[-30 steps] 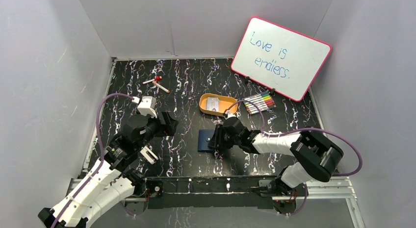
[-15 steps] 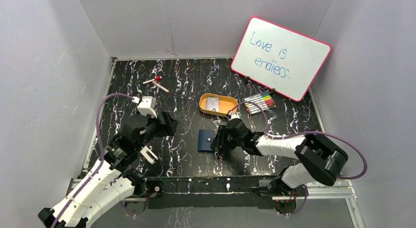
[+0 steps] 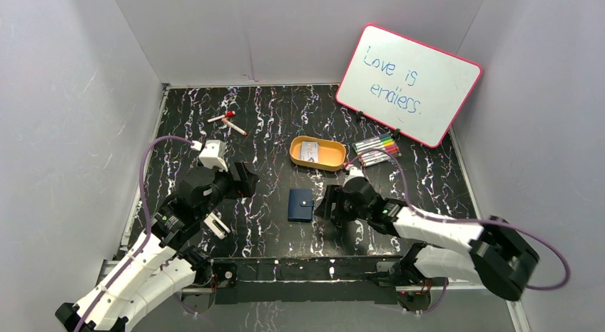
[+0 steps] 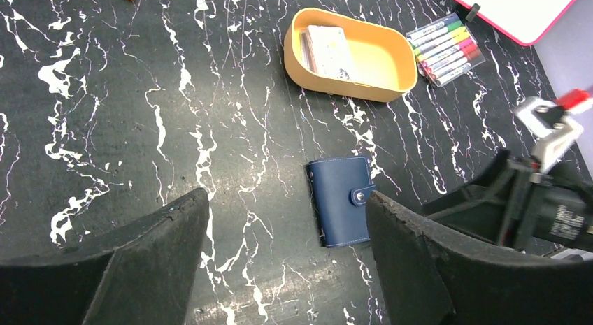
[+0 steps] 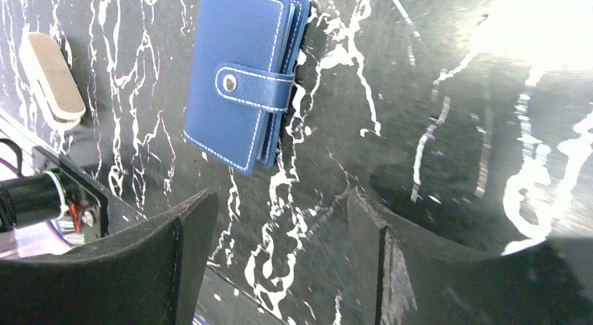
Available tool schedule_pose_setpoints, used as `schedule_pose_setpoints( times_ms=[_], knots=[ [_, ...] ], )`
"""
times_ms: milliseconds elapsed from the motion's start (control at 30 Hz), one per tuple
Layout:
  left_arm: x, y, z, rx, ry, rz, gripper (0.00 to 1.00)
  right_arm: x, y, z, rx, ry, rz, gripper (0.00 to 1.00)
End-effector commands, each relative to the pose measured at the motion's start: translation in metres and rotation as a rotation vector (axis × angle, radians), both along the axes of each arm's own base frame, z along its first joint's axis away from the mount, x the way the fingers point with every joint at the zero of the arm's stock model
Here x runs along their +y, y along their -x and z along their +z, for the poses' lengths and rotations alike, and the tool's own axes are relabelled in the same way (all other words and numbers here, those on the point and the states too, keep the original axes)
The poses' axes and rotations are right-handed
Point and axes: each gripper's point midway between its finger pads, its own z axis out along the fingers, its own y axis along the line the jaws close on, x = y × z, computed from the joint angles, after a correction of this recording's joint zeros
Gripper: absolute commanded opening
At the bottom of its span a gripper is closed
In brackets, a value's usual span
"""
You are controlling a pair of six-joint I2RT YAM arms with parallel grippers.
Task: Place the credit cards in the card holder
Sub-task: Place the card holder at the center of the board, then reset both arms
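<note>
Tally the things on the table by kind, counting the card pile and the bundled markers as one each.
card holder: 1
orange tray: 1
pile of credit cards: 1
set of coloured markers: 1
loose markers: 2
whiteboard: 1
Total: 7

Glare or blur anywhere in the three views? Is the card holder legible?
Right wrist: blown-out glare on the table at upper right, veins smeared toward the bottom, card holder sharp down to its stitching. Left wrist: mild sheen on the table left of the card holder, otherwise crisp. Top external: even light, soft shadows, whiteboard writing readable.
</note>
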Motion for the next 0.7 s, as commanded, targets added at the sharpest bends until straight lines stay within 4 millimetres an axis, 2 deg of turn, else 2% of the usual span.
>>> schedule_pose_setpoints(
  times_ms=[0,133,233,367,467,500,600,667],
  knots=[
    [0.004,-0.004,0.0,-0.011,-0.004,0.03,0.8,-0.037,-0.003,0.021,-0.107,0.066,-0.056,0.8],
    [0.003,-0.008,-0.005,0.014,-0.015,0.043,0.8,-0.065,-0.018,0.066,-0.244,0.121,-0.153,0.92],
    [0.003,-0.01,-0.008,0.039,-0.011,0.07,0.81,-0.075,-0.033,0.106,-0.377,0.173,-0.2,0.95],
    [0.002,-0.012,-0.011,0.075,0.021,0.106,0.83,-0.093,-0.066,0.161,-0.559,0.311,-0.326,0.96],
    [0.003,-0.019,-0.011,0.117,0.099,0.204,0.86,-0.106,-0.091,0.216,-0.695,0.367,-0.467,0.99],
    [0.004,-0.021,-0.013,0.149,0.126,0.253,0.91,-0.107,-0.097,0.233,-0.749,0.373,-0.485,0.99],
    [0.007,-0.023,-0.025,0.271,0.167,0.389,0.92,-0.099,-0.11,0.287,-0.937,0.293,-0.509,0.99],
    [0.008,-0.023,-0.031,0.34,0.186,0.462,0.93,-0.084,-0.11,0.322,-1.059,0.18,-0.461,0.99]
  ],
)
